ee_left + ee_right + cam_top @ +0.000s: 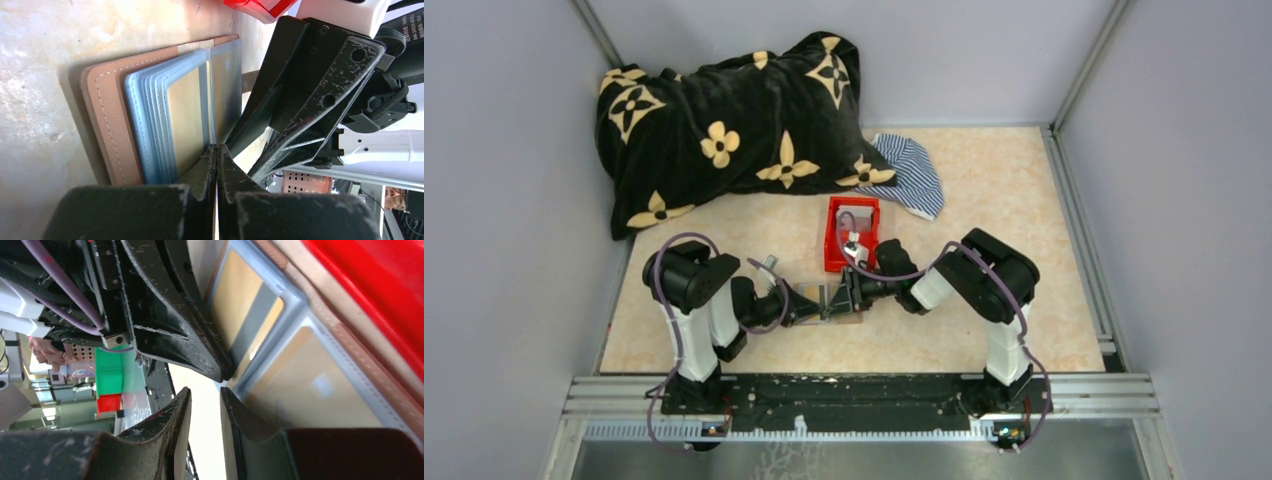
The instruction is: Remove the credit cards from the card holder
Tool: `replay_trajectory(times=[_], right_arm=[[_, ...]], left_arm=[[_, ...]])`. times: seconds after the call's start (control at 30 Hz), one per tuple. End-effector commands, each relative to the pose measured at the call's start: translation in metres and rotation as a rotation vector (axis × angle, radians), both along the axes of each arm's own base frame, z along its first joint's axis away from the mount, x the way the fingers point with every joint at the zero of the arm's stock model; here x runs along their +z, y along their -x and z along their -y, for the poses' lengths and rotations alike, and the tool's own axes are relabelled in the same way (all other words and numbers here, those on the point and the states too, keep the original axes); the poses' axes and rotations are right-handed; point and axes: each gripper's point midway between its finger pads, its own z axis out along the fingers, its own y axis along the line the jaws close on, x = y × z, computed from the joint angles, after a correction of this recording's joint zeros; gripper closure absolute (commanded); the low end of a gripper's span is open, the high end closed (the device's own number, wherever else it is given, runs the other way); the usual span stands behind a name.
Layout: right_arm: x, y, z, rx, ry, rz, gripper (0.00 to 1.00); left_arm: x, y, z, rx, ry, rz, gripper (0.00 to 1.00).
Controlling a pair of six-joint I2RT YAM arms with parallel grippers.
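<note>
Spotted card holder (827, 306) lying open on table (1024, 200) just at 6 o'clock of red bin (832, 240), credit cards (187, 120) tucked in its clear pockets. Noted left gripper (216, 150) fully closed, tips pressing a pocket page from 9 o'clock; right gripper (205, 395) parted narrowly at 3 o'clock, holding nothing. Risk of dragging whole holder instead of a card by snagging pocket film, of losing the pin on slick plastic, or of knocking fingers together, given such tight crowding.

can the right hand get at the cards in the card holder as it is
Probably yes: the card holder lies open, the left hand is shut at its edge, and the open right hand sits at the sleeved cards, nothing between.
</note>
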Motion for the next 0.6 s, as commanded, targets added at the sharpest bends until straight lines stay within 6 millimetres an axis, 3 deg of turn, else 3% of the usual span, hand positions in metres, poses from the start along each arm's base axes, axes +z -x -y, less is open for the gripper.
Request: replay_trajectory(times=[0.0, 0.13, 0.37, 0.57], right_arm=[[0.017, 0.009, -0.013, 0.075, -0.050, 0.067, 0.71], [0.007, -0.003, -0.005, 0.021, 0.076, 0.114, 0.71], [-0.006, -0.017, 0.013, -0.100, 0.167, 0.115, 0.71], [-0.014, -0.030, 0.013, -0.137, 0.213, 0.117, 0.71]], left_arm=[[-0.050, 0.052, -0.042, 0.045, -0.209, -0.152, 1.00], [-0.045, 0.048, -0.041, 0.048, -0.195, -0.119, 1.00], [-0.010, 0.027, -0.033, 0.093, -0.085, -0.011, 1.00], [-0.010, 0.006, -0.036, 0.148, -0.116, 0.041, 1.00]])
